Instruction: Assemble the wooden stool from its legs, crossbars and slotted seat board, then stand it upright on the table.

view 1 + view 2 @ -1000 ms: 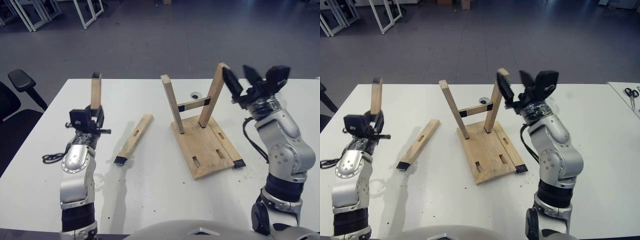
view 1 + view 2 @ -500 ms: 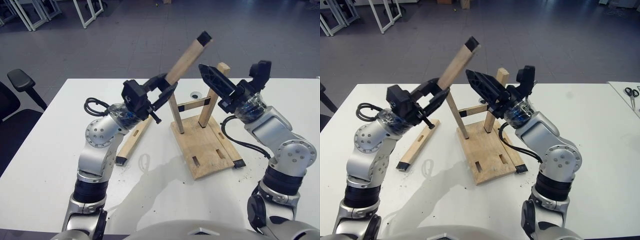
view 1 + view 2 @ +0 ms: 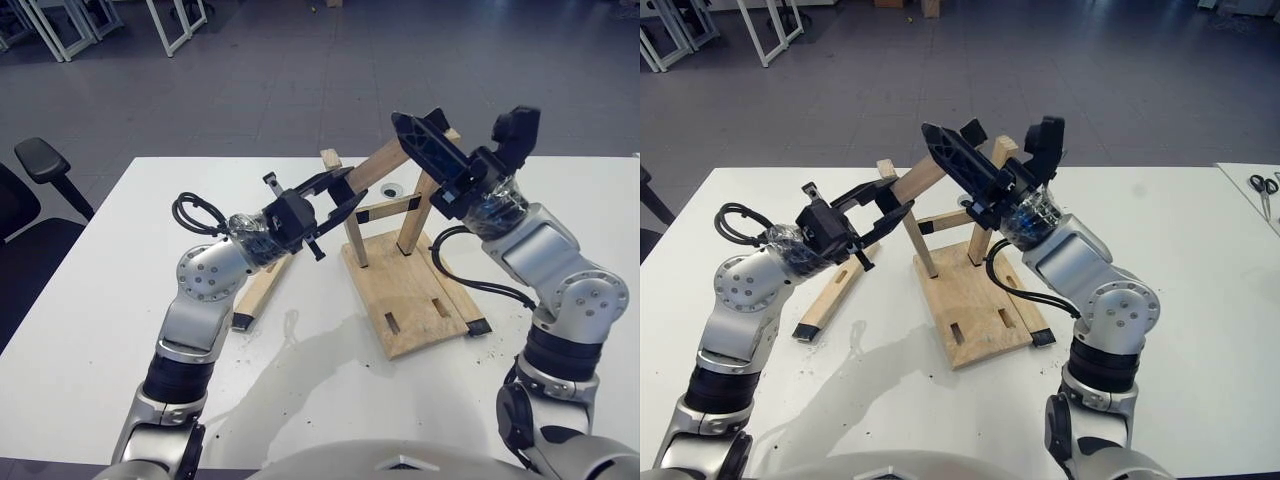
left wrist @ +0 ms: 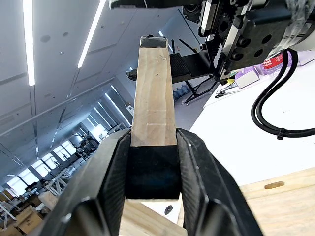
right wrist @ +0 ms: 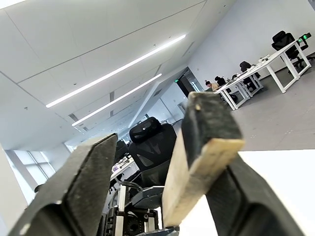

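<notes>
My left gripper (image 3: 338, 192) is shut on the black-capped end of a wooden crossbar (image 3: 378, 165), which slants up toward the right over the table. That crossbar's other capped end (image 5: 206, 123) lies between the fingers of my right gripper (image 3: 420, 135), which is open, with a gap showing on one side. Below them the slotted seat board (image 3: 410, 295) lies flat, with two legs (image 3: 345, 205) standing in it, joined by a crossbar (image 3: 385, 210). A second loose piece (image 3: 262, 285) with a slot lies on the table to the left.
The white table (image 3: 90, 300) has a round cable hole (image 3: 390, 188) behind the seat board. Wood crumbs lie near the board's front right corner. An office chair (image 3: 40, 155) stands off the table's left side. Scissors (image 3: 1262, 185) lie on a neighbouring table.
My left arm has swung the crossbar from the far left to the middle and lifted it, tilting it from upright to a slant. My right gripper moved left and now has its fingers around the crossbar's upper end.
</notes>
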Controlling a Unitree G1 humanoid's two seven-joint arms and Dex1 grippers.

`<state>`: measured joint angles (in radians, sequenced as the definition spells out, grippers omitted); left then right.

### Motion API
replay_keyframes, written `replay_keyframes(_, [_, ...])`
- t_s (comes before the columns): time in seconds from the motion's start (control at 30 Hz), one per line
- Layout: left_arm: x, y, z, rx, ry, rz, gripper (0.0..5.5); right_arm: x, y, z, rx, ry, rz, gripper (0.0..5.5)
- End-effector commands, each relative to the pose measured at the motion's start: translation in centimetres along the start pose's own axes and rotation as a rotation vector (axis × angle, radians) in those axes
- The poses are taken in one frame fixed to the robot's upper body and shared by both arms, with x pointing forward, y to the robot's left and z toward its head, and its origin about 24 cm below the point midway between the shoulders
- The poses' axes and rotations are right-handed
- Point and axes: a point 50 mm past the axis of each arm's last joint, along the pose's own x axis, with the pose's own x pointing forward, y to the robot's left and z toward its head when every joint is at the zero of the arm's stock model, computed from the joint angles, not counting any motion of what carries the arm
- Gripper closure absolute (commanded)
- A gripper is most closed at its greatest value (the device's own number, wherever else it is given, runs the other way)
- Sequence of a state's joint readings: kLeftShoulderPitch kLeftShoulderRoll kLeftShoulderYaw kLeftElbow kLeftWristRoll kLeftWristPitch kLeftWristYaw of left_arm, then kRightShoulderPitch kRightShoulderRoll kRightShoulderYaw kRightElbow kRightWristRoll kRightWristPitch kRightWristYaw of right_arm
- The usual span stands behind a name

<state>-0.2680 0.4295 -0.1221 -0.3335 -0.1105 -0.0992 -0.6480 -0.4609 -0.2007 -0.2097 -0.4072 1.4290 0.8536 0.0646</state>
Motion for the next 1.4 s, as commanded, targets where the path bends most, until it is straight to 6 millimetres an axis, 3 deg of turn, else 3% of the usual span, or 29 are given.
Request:
replay_keyframes(0.03, [0.0,0.5,-0.2,0.042,0.024,0.009,4.19,0.3,0.5,0.3,-0.016,0.006,0.029,3.3])
replay_keyframes(0.37, [-0.3,0.6,-0.6,0.052,0.038,0.005,4.19,0.1,0.4,0.6,-0.051,-0.001,0.015,5.04])
replay_keyframes(0.57, [0.0,0.4,-0.4,0.061,0.011,-0.007,4.19,-0.3,0.1,0.9,-0.052,-0.002,0.002,5.1])
replay_keyframes(0.7, [-0.3,0.1,-0.6,0.1,0.005,-0.014,3.22,-0.8,-0.3,1.2,-0.029,-0.022,-0.03,5.1])
replay_keyframes(0.8, [-1.7,-1.3,-2.3,0.135,0.079,-0.034,2.73,-3.2,-1.2,1.6,0.021,-0.045,-0.097,5.1])
replay_keyframes(0.9, [-3.4,-2.4,-3.7,0.141,0.156,-0.03,2.69,-6.8,-2.3,1.5,-0.008,0.034,-0.193,5.1])
replay_keyframes(1.03, [-3.9,-2.3,-4.2,0.162,0.207,0.062,2.69,-11.0,-5.1,2.1,-0.035,0.066,-0.397,5.1])
replay_keyframes(1.2, [-3.9,-3.1,-4.5,0.141,0.225,0.088,2.69,-12.8,-7.8,2.3,-0.104,0.084,-0.532,5.1])
replay_keyframes(1.4, [-3.7,-3.1,-4.6,0.134,0.231,0.085,2.69,-14.1,-10.6,1.1,-0.149,0.126,-0.644,5.1])
